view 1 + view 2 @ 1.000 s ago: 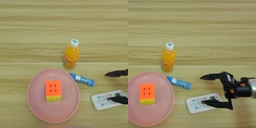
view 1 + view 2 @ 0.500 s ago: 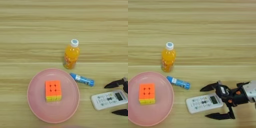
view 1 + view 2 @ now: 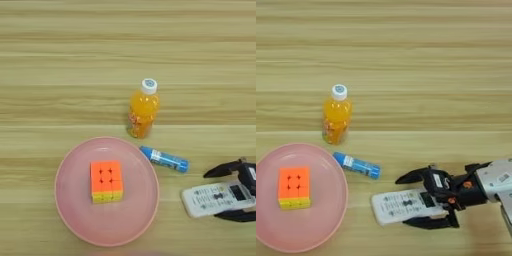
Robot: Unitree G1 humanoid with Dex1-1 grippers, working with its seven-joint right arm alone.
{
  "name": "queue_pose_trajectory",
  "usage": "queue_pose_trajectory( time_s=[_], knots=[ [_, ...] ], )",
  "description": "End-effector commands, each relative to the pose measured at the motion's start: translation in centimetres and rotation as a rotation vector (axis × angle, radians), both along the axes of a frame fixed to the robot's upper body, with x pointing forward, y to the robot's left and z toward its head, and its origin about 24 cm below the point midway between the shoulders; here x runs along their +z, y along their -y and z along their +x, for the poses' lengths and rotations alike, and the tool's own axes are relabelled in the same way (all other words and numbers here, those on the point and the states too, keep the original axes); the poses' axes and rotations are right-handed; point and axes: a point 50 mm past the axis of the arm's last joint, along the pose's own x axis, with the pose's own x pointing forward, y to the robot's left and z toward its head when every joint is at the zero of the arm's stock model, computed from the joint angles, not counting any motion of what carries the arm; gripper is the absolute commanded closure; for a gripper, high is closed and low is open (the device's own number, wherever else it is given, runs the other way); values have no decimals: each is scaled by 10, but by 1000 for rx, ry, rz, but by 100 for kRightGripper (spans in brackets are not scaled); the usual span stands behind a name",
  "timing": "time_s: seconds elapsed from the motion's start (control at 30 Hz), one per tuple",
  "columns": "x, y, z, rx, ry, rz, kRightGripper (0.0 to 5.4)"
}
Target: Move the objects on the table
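Note:
The white remote (image 3: 401, 206) with grey buttons lies flat on the table (image 3: 421, 60) at the near right. My right gripper (image 3: 403, 201) is open and straddles the remote's right half, one black finger (image 3: 415, 176) beyond its far edge and the other along its near edge. The slim blue tube (image 3: 357, 165) lies just left of the remote, beside the plate. The small orange-drink bottle (image 3: 336, 116) with a white cap stands upright behind the tube. In the left eye view the remote (image 3: 212, 198), the gripper's fingers and part of its body show at the right edge.
A pink plate (image 3: 326, 220) sits at the near left with a colour cube (image 3: 293, 187) on it. The silver forearm (image 3: 498, 181) comes in from the right edge.
The gripper has dropped toward the near edge. One finger lay over the remote before; now the fingers sit on either side of it, a little closer together. The remote, tube and bottle have not moved.

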Motion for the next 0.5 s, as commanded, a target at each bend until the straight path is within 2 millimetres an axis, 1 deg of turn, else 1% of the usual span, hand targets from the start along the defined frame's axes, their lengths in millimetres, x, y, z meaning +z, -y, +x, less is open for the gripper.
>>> queue_pose_trajectory(
  time_s=[0.03,0.07,0.23,0.37,0.5],
  knots=[
    [12,4,11,-30,83,-41,176],
    [13,4,11,-30,84,-40,182],
    [14,3,12,-35,90,-25,249],
    [20,1,17,-47,115,12,250],
    [35,-4,24,-71,157,101,250]
  ],
)
